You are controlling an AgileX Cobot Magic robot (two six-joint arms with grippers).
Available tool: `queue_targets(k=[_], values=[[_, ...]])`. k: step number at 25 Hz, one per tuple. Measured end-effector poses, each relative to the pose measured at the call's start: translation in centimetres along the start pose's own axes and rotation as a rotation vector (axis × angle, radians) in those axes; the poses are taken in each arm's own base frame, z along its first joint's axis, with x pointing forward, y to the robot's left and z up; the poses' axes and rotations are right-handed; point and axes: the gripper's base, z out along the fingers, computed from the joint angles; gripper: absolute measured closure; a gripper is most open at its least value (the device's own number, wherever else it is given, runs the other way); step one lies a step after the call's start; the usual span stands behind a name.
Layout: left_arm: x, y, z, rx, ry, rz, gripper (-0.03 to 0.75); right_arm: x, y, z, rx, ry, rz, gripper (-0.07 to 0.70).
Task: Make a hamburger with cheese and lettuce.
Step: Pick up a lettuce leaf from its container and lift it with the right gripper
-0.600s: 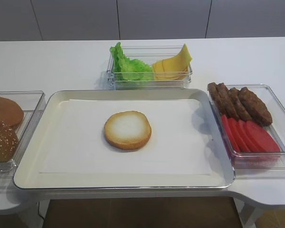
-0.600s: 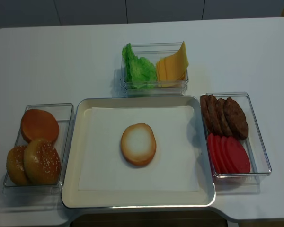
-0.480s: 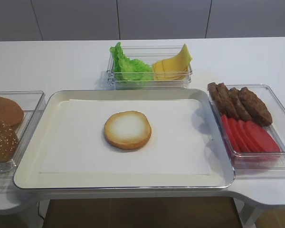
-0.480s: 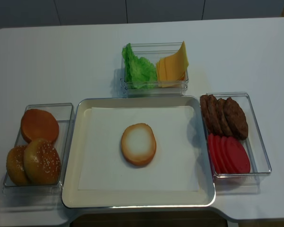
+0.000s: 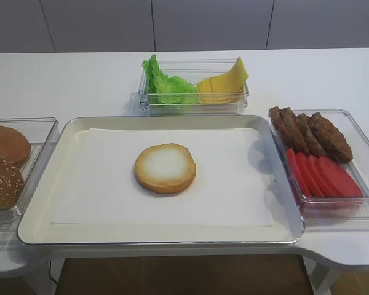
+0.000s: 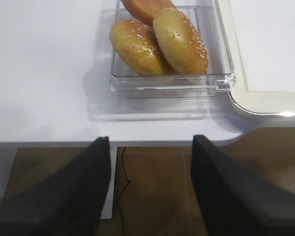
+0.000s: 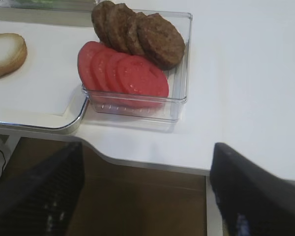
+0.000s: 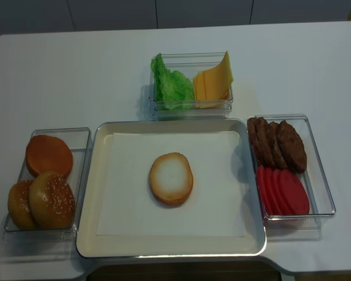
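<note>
One bun half (image 5: 165, 168) lay on the tray (image 5: 43, 184); nothing had shifted since earlier. Both grippers (image 7: 142, 196) (image 6: 150, 191) stood released, holding nothing.

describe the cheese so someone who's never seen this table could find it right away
Start at the big tray in the middle of the table and look just behind it to the clear box. The cheese fills the box's right half, beside the lettuce. It is the only pale yellow thing there: thin, smooth square slices fanned together, one corner sticking up.
</note>
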Motion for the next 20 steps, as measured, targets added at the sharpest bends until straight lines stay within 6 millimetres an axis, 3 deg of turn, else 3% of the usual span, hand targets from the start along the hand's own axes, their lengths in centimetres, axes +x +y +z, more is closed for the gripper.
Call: queue_targets(k=[14, 20], values=[[0.0, 0.0, 0.0, 0.000, 0.000, 0.000, 0.324, -0.6, 0.7, -0.3, -0.071, -0.060, 0.040, 0.010], [0.0, 0.0, 0.0, 0.000, 0.000, 0.000, 0.324, -3.5, 0.9, 0.4, -0.129, -0.011, 0.092, 0.083]])
